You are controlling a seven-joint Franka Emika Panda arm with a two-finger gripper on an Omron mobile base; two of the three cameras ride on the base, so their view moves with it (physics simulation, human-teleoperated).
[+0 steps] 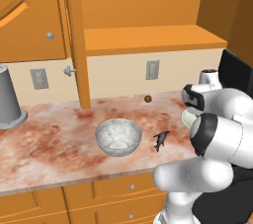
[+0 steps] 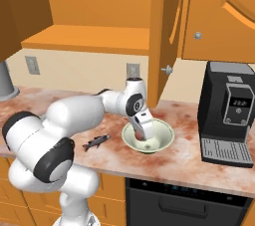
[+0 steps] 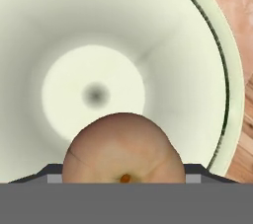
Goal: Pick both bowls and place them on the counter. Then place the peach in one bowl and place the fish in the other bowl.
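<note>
Fingers (image 3: 54, 174) spread wide around the peach (image 3: 122, 149), gripper (image 2: 145, 138) down inside the pale green-cream bowl (image 2: 164, 133) on the counter (image 2: 199, 168), marbled grey-white bowl (image 1: 118, 137) empty, fish (image 1: 161, 140) lying between them.

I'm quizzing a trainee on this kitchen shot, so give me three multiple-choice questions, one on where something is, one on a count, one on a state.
1. Where does the fish lie?
A. On the counter between the two bowls
B. Inside the marbled bowl
C. On the shelf

2. How many bowls stand on the counter?
A. One
B. Two
C. Three

3. What is the state of the peach?
A. Resting on the counter beside the coffee machine
B. Between the fingers of the tool, over the pale green bowl
C. Inside the upturned cup

Answers: 1 A, the fish lies on bare marble between the bowls. 2 B, the marbled bowl plus the pale green one. 3 B, the hand view shows the peach at the fingertips above the bowl's floor.
</note>
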